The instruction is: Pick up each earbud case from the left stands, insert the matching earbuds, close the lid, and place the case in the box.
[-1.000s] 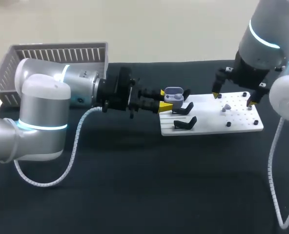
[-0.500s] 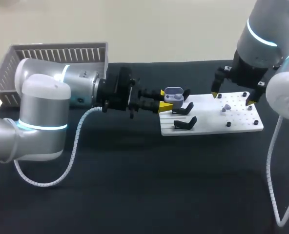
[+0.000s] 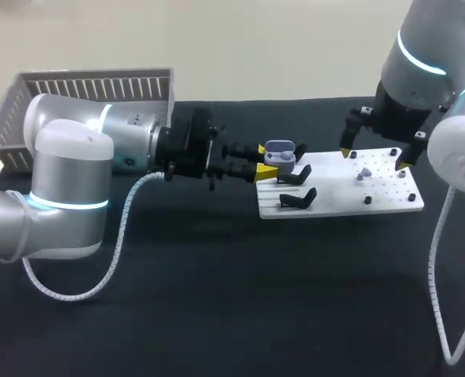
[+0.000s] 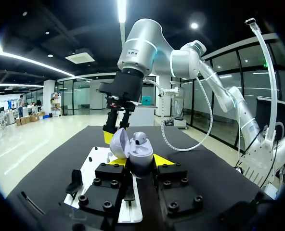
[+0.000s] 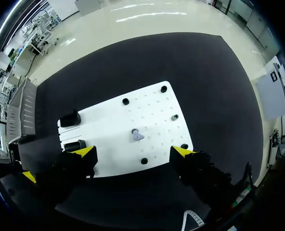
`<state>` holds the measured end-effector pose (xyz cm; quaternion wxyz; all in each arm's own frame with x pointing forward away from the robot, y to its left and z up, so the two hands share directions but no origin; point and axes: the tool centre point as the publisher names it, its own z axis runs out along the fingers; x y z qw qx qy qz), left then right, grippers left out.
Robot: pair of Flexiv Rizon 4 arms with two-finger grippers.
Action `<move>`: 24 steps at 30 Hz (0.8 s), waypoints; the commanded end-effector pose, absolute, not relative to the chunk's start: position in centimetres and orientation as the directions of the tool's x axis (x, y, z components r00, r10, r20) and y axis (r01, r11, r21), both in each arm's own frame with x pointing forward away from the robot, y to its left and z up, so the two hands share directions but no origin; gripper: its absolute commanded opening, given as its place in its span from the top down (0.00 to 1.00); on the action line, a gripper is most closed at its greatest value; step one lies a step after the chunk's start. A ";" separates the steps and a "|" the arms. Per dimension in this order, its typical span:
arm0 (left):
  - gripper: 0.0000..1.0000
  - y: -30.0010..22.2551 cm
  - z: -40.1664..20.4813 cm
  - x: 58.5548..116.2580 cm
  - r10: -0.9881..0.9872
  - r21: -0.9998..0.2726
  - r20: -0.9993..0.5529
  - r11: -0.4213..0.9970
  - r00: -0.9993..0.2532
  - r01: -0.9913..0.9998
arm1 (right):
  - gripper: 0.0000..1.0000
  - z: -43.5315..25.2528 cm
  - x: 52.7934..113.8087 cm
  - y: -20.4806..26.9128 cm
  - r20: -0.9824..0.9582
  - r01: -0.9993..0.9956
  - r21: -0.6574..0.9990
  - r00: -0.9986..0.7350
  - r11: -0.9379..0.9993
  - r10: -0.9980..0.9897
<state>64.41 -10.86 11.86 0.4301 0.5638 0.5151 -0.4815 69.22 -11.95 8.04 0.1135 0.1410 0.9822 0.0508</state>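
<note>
I watch the head view from high behind, the left wrist low and close, the right wrist straight down; all 3 share the white board (image 3: 350,188).

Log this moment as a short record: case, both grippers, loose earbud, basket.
earbud case: lid open, held between the left fingers
left gripper: shut on the case, at the white board's left end
right gripper: open, above the board
earbud: lying on the board below the right gripper, untouched
basket: far left, behind the left arm
</note>
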 end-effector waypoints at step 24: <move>1.00 -10.9 11.7 64.4 0.163 -0.008 -0.987 -0.097 0.008 0.995 | 0.00 5.8 68.4 -11.9 -0.206 0.175 0.239 -0.952 0.955 0.226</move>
